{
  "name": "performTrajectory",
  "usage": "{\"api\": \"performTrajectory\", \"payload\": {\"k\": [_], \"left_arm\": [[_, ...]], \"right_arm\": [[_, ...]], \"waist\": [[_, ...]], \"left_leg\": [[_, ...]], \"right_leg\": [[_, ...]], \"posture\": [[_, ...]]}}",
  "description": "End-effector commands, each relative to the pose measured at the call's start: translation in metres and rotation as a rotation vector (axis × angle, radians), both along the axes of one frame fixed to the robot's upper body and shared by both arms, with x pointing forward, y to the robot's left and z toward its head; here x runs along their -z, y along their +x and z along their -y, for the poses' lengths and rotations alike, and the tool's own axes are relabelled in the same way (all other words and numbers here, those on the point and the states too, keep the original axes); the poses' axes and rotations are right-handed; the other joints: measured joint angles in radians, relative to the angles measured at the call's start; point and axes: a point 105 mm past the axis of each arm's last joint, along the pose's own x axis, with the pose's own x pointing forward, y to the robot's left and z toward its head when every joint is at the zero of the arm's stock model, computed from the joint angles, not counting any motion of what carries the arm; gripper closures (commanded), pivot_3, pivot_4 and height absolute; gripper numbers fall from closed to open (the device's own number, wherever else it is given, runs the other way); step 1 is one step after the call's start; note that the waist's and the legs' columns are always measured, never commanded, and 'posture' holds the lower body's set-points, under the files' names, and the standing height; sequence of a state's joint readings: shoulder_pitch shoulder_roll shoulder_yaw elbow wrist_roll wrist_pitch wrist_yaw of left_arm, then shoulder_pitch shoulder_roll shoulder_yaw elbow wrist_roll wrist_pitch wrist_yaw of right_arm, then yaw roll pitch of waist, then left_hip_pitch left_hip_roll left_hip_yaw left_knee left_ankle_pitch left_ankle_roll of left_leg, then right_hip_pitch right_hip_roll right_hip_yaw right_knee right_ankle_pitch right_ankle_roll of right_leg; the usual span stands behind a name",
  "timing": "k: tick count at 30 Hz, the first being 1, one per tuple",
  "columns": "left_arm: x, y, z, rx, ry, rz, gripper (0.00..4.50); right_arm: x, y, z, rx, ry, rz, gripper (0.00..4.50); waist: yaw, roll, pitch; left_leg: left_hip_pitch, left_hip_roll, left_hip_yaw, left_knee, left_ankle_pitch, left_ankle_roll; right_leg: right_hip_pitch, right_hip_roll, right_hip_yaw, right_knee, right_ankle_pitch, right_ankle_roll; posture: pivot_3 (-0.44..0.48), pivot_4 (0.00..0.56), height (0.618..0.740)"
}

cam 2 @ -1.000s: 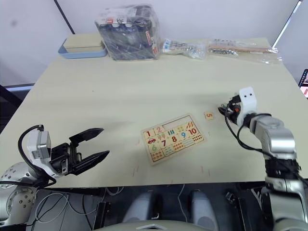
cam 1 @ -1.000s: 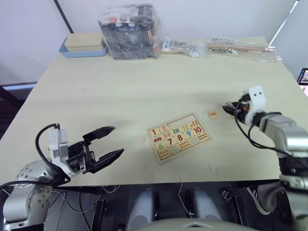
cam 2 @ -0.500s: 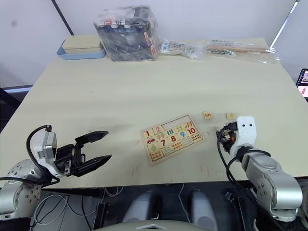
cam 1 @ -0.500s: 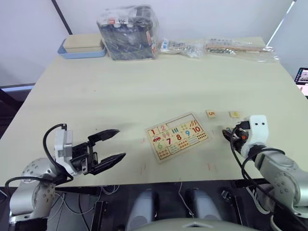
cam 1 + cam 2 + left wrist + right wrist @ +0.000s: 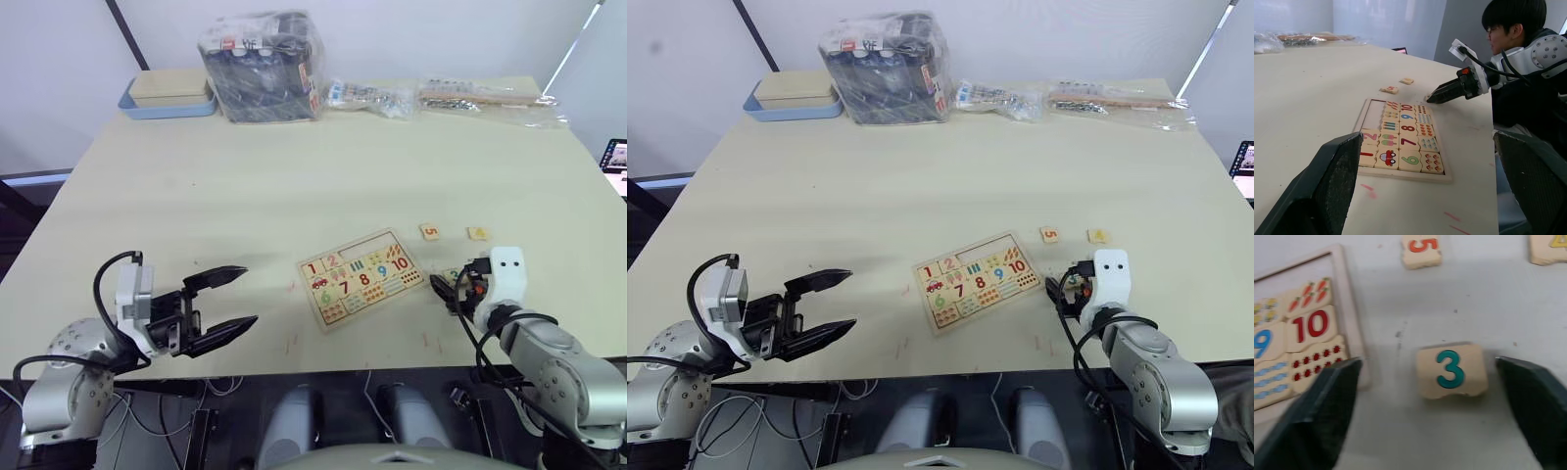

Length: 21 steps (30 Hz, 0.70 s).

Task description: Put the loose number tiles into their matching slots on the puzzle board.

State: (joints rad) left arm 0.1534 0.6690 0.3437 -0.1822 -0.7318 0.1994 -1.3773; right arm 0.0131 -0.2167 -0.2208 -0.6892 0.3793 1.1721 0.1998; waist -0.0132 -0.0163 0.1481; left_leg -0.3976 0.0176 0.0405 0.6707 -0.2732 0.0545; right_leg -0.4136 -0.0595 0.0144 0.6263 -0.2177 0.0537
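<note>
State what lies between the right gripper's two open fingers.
In the right wrist view, the 3 tile lies flat on the table between the open fingers of the right gripper, with neither touching it.

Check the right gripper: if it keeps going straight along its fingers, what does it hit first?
Most likely the 3 tile: in the wrist view it lies on the table between the open right gripper's fingers. To its left sits the puzzle board. Depth is unclear, so the tips might meet the tabletop first.
</note>
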Motion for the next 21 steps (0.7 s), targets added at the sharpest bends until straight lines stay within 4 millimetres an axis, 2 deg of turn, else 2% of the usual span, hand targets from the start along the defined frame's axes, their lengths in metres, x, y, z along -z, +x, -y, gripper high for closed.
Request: {"api": "performTrajectory", "payload": {"k": [1, 6, 9, 12, 13, 16, 21], "left_arm": [[-0.006, 0.000, 0.001, 0.019, 0.001, 0.026, 0.00], [-0.008, 0.002, 0.002, 0.036, -0.004, 0.024, 0.00], [-0.008, 0.002, 0.002, 0.055, 0.004, 0.023, 0.00], [-0.008, 0.002, 0.001, 0.070, 0.013, 0.022, 0.00], [-0.008, 0.002, 0.001, 0.075, 0.018, 0.023, 0.00], [-0.008, 0.001, 0.000, 0.087, 0.028, 0.024, 0.00], [-0.011, -0.003, -0.002, 0.092, 0.050, 0.038, 0.00]], "right_arm": [[-0.028, -0.007, 0.003, -0.124, -0.007, 0.095, 0.07], [-0.045, -0.015, 0.014, -0.370, -0.072, 0.094, 0.07], [-0.058, -0.021, 0.020, -0.683, -0.162, 0.126, 0.07], [-0.064, -0.010, 0.027, -0.852, -0.207, 0.217, 0.07], [-0.064, -0.007, 0.028, -0.923, -0.222, 0.247, 0.07], [-0.054, -0.005, 0.035, -1.075, -0.275, 0.192, 0.07], [-0.036, 0.021, 0.049, -1.254, -0.389, 0.098, 0.07]], "waist": [[0.001, 0.000, 0.000], [0.000, 0.001, 0.001], [0.001, -0.001, 0.001], [0.000, -0.003, 0.002], [-0.001, -0.004, 0.002], [0.000, -0.003, 0.002], [0.000, -0.002, 0.004]], "left_leg": [[0.000, 0.000, 0.000, 0.000, 0.000, 0.000], [0.000, 0.001, 0.000, -0.001, 0.000, 0.000], [0.000, 0.001, 0.000, 0.000, 0.000, 0.000], [0.000, 0.001, 0.002, 0.000, 0.000, 0.000], [0.001, 0.002, 0.002, 0.000, 0.000, 0.000], [0.001, 0.004, 0.002, 0.000, 0.000, 0.000], [0.001, 0.004, 0.004, 0.000, 0.000, 0.000]], "right_leg": [[0.000, 0.000, 0.000, 0.000, 0.000, 0.000], [0.000, 0.001, 0.000, 0.000, 0.000, 0.000], [0.000, 0.001, 0.000, 0.000, 0.000, 0.000], [0.000, 0.002, 0.001, -0.001, 0.000, 0.000], [0.001, 0.003, 0.001, -0.001, 0.000, 0.000], [0.001, 0.005, 0.002, -0.001, 0.000, 0.000], [0.000, 0.005, 0.002, -0.001, 0.000, 0.000]], "posture": [[0.000, 0.150, 0.740], [0.000, 0.150, 0.740], [0.000, 0.150, 0.740], [0.000, 0.150, 0.740], [0.000, 0.150, 0.740], [0.000, 0.150, 0.740], [0.000, 0.150, 0.740]]}}
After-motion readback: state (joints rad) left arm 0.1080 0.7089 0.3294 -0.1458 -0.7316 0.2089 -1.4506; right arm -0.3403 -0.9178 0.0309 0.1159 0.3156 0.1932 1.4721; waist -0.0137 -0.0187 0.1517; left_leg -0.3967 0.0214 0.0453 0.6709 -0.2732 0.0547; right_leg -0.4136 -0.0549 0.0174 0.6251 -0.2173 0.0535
